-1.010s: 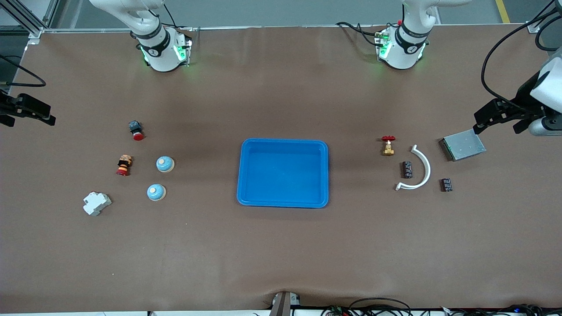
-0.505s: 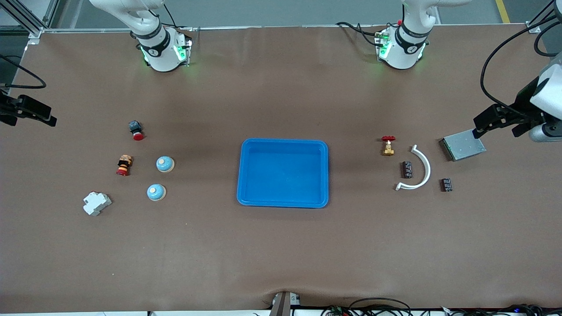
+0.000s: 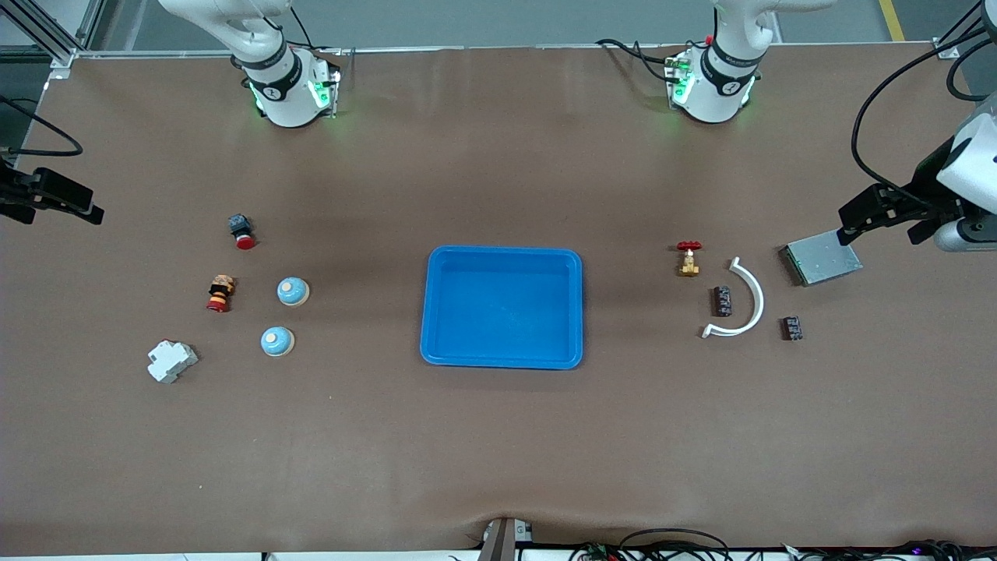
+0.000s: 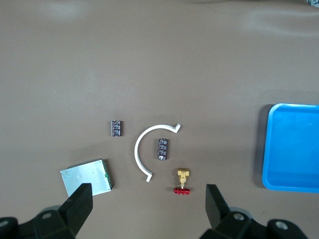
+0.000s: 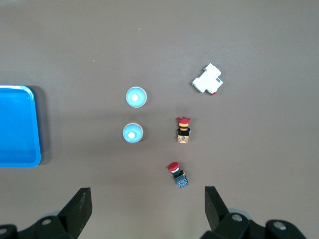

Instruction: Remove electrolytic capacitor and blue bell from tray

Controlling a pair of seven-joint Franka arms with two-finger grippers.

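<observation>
Two blue domed bells (image 3: 293, 291) (image 3: 276, 341) sit at the right arm's end of the table and show in the right wrist view (image 5: 136, 96) (image 5: 132, 133). Two black capacitors (image 3: 723, 301) (image 3: 792, 328) lie at the left arm's end and show in the left wrist view (image 4: 162, 149) (image 4: 116, 128). A blue tray (image 3: 502, 257) stands empty mid-table. My left gripper (image 3: 880, 222) (image 4: 148, 211) is open and empty, high over the table's edge by a metal plate (image 3: 822, 259). My right gripper (image 3: 51, 209) (image 5: 148, 209) is open and empty, high over the other end's edge.
A white curved clip (image 3: 744, 300) arcs around one capacitor, with a red-handled brass valve (image 3: 688, 259) beside it. Two red push buttons (image 3: 241, 231) (image 3: 220, 293) and a white breaker (image 3: 172, 361) lie by the bells.
The left arm has drifted slightly away from the robots' bases and the right gripper has shifted a little. No object on the table has moved.
</observation>
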